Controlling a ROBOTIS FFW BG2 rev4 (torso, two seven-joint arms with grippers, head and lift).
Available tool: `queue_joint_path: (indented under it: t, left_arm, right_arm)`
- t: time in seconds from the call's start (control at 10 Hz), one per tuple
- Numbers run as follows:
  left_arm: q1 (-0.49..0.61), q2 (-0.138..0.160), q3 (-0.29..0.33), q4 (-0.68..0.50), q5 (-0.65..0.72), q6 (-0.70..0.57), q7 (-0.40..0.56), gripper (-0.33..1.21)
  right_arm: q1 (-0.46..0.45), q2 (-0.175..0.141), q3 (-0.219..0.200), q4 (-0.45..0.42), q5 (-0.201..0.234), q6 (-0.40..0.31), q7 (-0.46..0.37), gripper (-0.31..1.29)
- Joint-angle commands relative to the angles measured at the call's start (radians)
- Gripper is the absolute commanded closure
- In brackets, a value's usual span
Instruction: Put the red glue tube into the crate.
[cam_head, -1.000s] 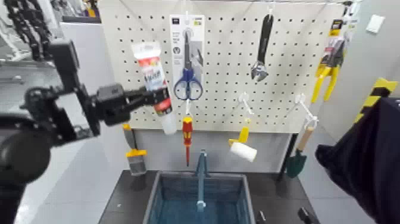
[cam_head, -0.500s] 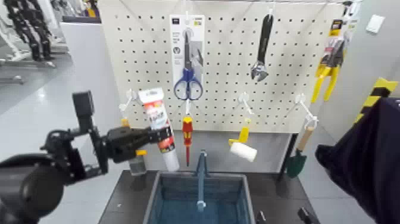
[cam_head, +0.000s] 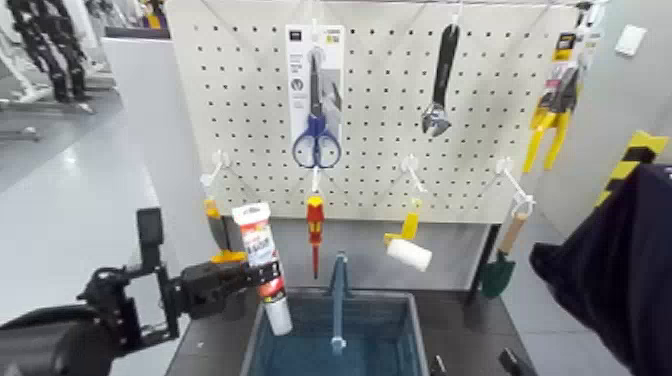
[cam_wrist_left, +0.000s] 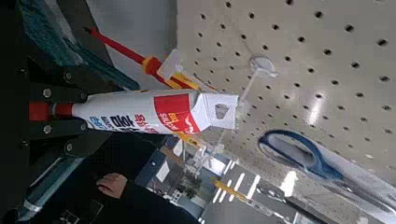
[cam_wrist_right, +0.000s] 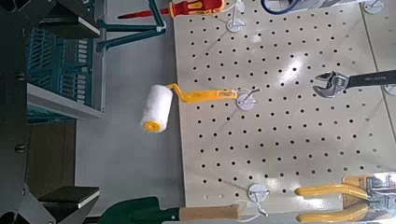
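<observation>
Head view. The left gripper, just below and left of center in the frame, is closed around the red glue tube, its fingers gripping the lower half of the label. The tube leans slightly, its flat white end uppermost; its lower white end overlaps the rear left corner of the crate, at the bottom center. Whether that end lies below the rim cannot be told. The right gripper, at the lower right edge, stands open and holds nothing. Behind, the pegboard bears scissors at upper center, a wrench to their right, and a red and yellow screwdriver below them.

Left wrist view. The tube extends from between the gripper's closed fingers, its printed label exposed and its white end, pierced by a hole, pointing away from them. Near the tube appears a person's hand, well apart from the grip.

Right wrist view. The gripper's fingers are spread, with nothing between them; beyond them are the crate's grid-like side and the white paint roller.
</observation>
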Motion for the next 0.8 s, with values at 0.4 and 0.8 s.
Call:
queue_joint_path:
  t: [0.4, 0.8]
  left_arm:
    - [-0.044, -0.011, -0.085, 0.183, -0.068, -0.052, 0.008, 1.16]
    - [-0.072, -0.013, -0.127, 0.249, -0.059, -0.075, 0.008, 1.16]
  right_arm:
    - [-0.005, 0.0, 0.008, 0.007, -0.005, 0.0, 0.001, 0.11]
    - [-0.011, -0.007, 0.016, 0.012, -0.014, -0.002, 0.0, 0.11]
